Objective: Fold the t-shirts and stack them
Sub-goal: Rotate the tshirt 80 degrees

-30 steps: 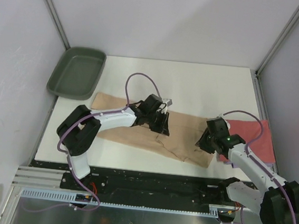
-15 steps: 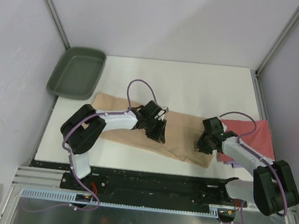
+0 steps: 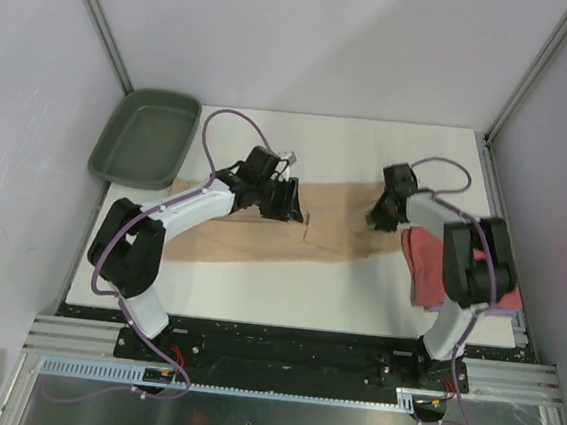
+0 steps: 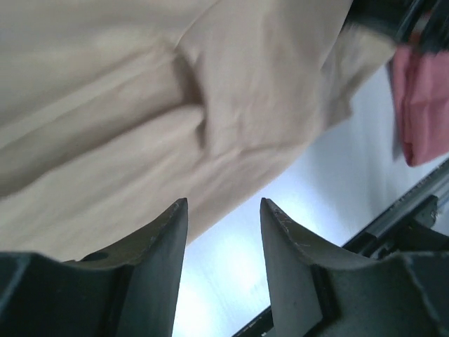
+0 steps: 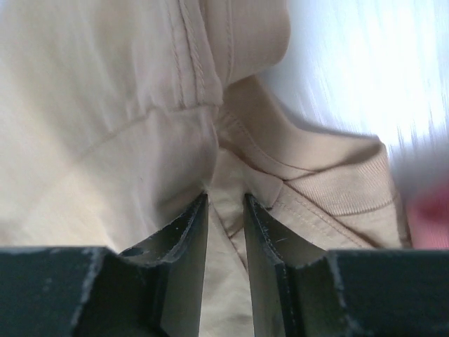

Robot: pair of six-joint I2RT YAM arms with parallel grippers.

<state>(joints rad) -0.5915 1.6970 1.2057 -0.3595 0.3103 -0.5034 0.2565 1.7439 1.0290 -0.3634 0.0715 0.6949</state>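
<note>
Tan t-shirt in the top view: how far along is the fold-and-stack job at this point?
Early. Done: the tan t-shirt looks folded lengthwise into a band. In hand: the right gripper is part open over it near the collar; the left gripper is open, holding nothing. Left: fold the band to a rectangle and stack it with the coral-red t-shirt lying on the right.

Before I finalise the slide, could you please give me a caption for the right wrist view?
Right fingers are part open over a fold of the tan t-shirt near its ribbed neckband.
</note>
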